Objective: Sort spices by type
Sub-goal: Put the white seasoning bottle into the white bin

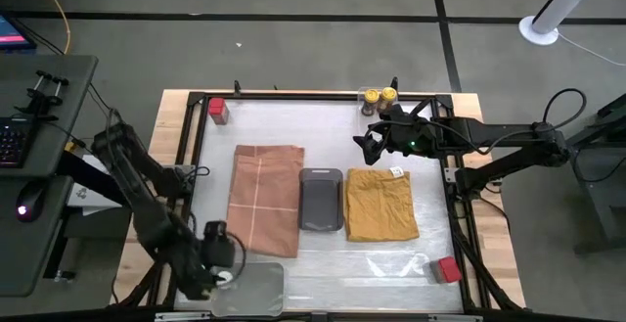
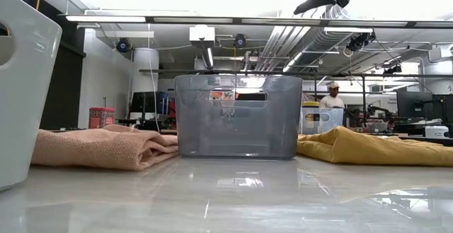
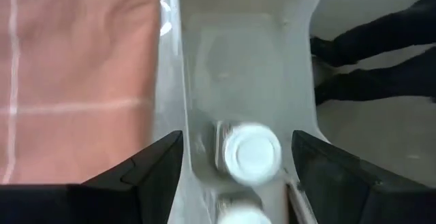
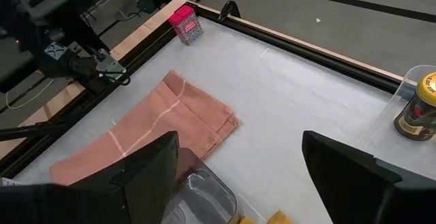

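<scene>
Left gripper point(image 3: 235, 149) open over near clear tray point(image 3: 248, 67), white-capped jars point(image 3: 252, 152) lying inside, released; right gripper point(image 1: 377, 138) open, empty, near yellow-capped jars point(image 1: 380, 97); whites look sorted, next probably a red tin point(image 1: 217, 110), far corner.

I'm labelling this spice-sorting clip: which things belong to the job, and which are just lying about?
Job: yellow-capped jars; white-capped jars in clear tray under left gripper; red tins.
Lying about: pink cloth; mustard cloth; grey tray.
</scene>
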Robot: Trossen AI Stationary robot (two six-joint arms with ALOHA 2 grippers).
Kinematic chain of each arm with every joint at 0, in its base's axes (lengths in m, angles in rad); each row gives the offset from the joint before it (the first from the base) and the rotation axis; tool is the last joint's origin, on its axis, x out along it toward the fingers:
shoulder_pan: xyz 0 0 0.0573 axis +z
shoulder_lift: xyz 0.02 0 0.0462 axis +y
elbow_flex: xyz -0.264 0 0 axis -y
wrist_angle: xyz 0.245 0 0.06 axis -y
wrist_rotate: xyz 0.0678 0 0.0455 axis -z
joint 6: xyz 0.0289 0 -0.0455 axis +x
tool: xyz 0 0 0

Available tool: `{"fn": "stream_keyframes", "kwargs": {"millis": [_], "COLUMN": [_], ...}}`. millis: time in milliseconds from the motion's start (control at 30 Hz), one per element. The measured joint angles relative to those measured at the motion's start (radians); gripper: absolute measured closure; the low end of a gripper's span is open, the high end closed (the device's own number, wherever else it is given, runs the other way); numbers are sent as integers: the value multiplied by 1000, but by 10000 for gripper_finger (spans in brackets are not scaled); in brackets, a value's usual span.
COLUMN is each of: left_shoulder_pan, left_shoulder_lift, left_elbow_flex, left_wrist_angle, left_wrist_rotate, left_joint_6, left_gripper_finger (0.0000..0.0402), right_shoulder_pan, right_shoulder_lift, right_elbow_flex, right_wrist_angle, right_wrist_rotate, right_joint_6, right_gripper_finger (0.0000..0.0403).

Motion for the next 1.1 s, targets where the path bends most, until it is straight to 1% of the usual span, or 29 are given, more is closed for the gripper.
{"fn": "stream_keyframes", "kwargs": {"millis": [67,167,267,367,567,800,1100], "left_shoulder_pan": [-20,-94,-164,-203,-213,-212,-212], "left_shoulder_lift": [-39,-60,-41,8,108,156,210], "left_elbow_flex": [1,2,2,1,0,0,0], "left_wrist_angle": [-31,-78,-108,-104,-106,-117,-118], "left_wrist_rotate": [45,80,47,-2,4,15,26], "left_joint_6": [-53,-110,-134,-205,-277,-337,-305], "left_gripper_finger": [142,144,144,145,143,142,141], "right_shoulder_pan": [0,0,0,0,0,0,0], "right_shoulder_lift": [0,0,0,0,0,0,0], "right_elbow_flex": [0,0,0,0,0,0,0], "right_wrist_angle": [0,0,0,0,0,0,0], "right_wrist_rotate": [0,0,0,0,1,6,7], "right_joint_6": [0,0,0,-5,-7,-8,-8], "right_gripper_finger": [96,96,96,96,96,96,96]}}
